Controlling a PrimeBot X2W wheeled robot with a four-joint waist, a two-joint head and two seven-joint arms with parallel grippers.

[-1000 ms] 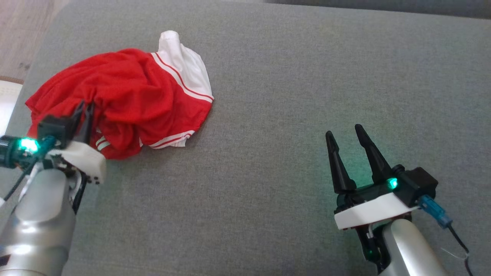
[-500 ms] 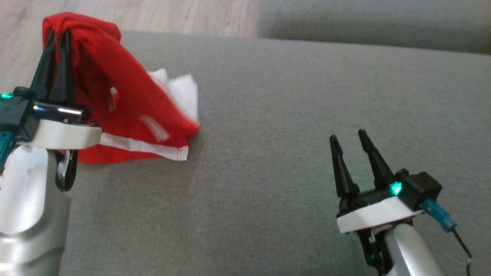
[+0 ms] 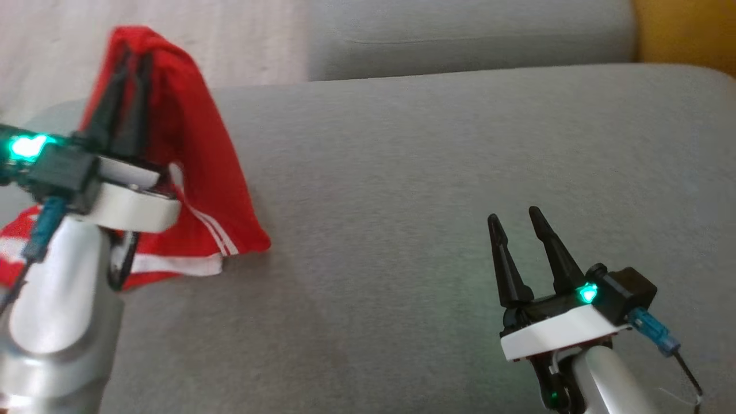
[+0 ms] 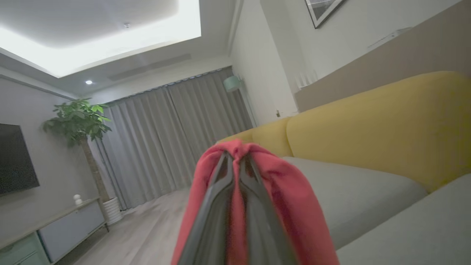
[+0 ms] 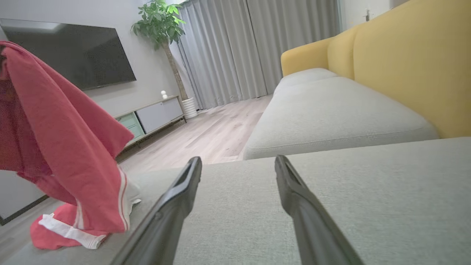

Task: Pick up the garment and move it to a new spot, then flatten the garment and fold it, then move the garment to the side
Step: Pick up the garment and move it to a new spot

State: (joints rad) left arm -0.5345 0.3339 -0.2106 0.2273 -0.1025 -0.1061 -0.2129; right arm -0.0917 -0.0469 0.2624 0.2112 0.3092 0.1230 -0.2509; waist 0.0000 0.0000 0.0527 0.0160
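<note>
Red garment [image 3: 201, 161], white stripes, clamped in left gripper [image 3: 133, 57].

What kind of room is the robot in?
Most likely a living room: there's a sofa with a yellow back, a big TV on the wall, and a potted plant beside grey curtains.

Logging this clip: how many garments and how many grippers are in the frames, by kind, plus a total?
Garments: 1, the red garment, hanging from the left gripper.
Grippers: 2, the left gripper shut on the cloth, the right gripper open and holding nothing.
Total: 3
</note>
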